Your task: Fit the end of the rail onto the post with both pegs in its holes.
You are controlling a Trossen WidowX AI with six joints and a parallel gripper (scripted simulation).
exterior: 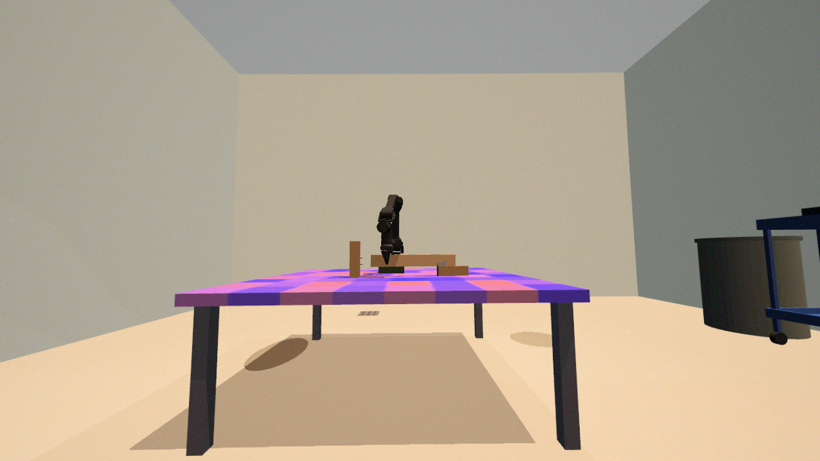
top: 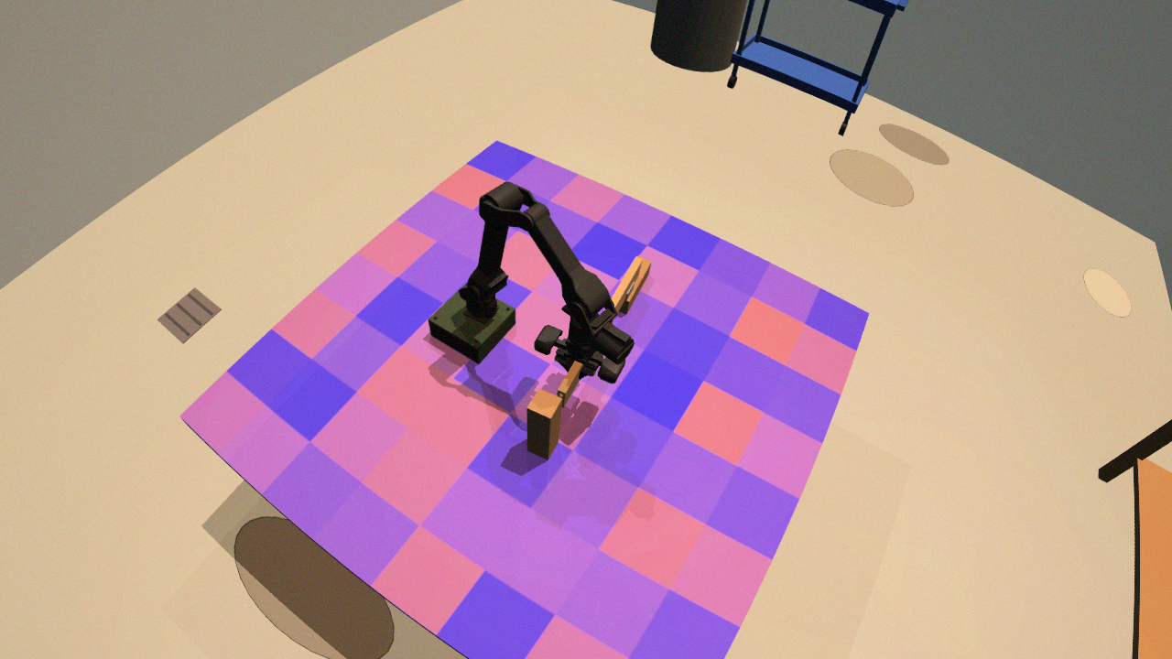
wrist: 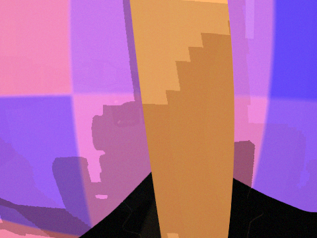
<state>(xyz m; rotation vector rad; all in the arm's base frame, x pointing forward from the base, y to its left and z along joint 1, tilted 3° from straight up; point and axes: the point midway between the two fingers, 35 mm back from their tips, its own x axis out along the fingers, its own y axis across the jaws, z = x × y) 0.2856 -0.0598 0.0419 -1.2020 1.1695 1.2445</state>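
The long wooden rail looks about level in the exterior view, raised off the table. Its near end faces the upright wooden post, with a small gap between them. Two short pegs stick out of the post toward the rail, at about the height of its end. The rail's far end is at the grey bracket on the low footboard block; how deep it sits is unclear. My gripper is shut on the rail near its post end. The holes are not clearly visible.
The arm's green base stands on the checkered table, to one side of the rail. A dark bin and a blue cart stand on the floor away from the table.
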